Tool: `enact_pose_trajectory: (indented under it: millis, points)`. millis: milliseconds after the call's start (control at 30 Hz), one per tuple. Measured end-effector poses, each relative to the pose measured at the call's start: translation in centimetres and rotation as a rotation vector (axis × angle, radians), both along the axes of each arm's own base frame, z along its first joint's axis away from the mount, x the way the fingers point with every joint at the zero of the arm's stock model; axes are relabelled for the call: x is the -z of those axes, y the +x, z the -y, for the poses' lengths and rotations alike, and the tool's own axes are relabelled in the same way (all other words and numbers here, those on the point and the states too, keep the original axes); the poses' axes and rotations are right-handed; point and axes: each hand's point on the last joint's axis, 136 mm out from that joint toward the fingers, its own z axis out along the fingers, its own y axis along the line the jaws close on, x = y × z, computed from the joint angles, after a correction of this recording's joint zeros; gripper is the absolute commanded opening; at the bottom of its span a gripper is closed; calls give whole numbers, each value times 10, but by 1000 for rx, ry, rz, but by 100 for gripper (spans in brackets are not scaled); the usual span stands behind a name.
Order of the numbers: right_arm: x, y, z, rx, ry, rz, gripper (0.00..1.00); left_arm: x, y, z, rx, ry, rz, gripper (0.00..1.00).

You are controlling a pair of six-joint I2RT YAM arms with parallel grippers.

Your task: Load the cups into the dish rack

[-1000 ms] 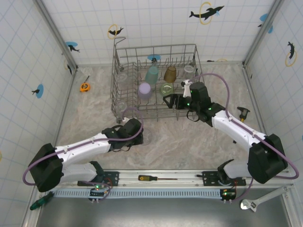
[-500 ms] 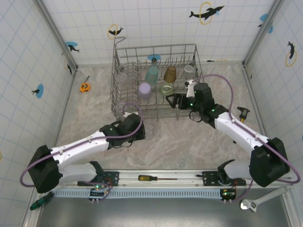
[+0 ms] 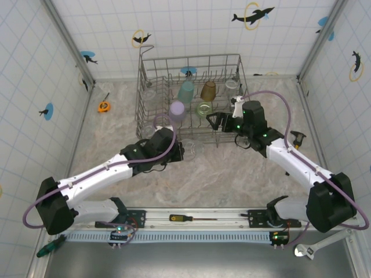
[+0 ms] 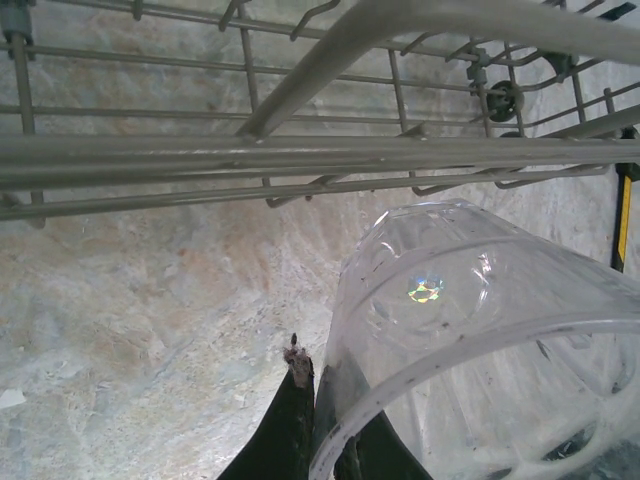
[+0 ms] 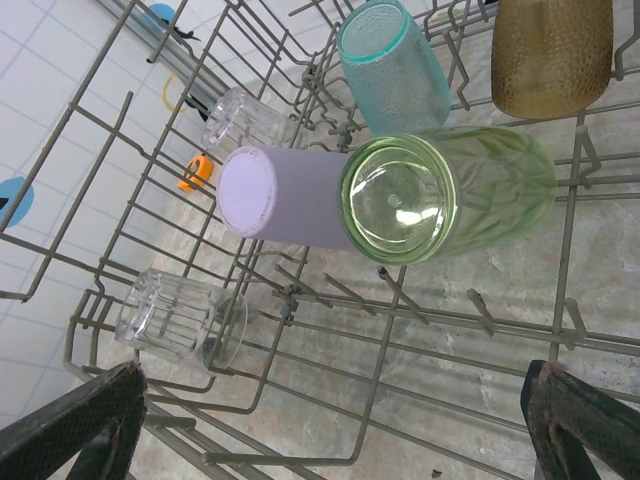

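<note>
Left pincer (image 4: 322,425) pinches the clear tumbler (image 4: 470,330) by its rim, just outside the dish rack (image 4: 300,155). It looks like light, slick, thin plastic, so a rim-hold suits. Right pincer (image 5: 330,430) gapes wide over the rack.

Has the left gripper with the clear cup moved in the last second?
Yes. The left gripper, shut on a clear cup, has slid right and closer to the dish rack, toward its near edge.
</note>
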Motion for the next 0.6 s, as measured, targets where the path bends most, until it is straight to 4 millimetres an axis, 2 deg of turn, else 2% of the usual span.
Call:
enact_pose_trajectory:
  millis: [200, 600]
  points:
    - [0, 1, 2, 4, 2, 0, 100, -11, -1, 8, 29, -19, -12, 0]
    - [-3, 5, 10, 20, 22, -8, 100, -71, 7, 44, 96, -159, 25, 0]
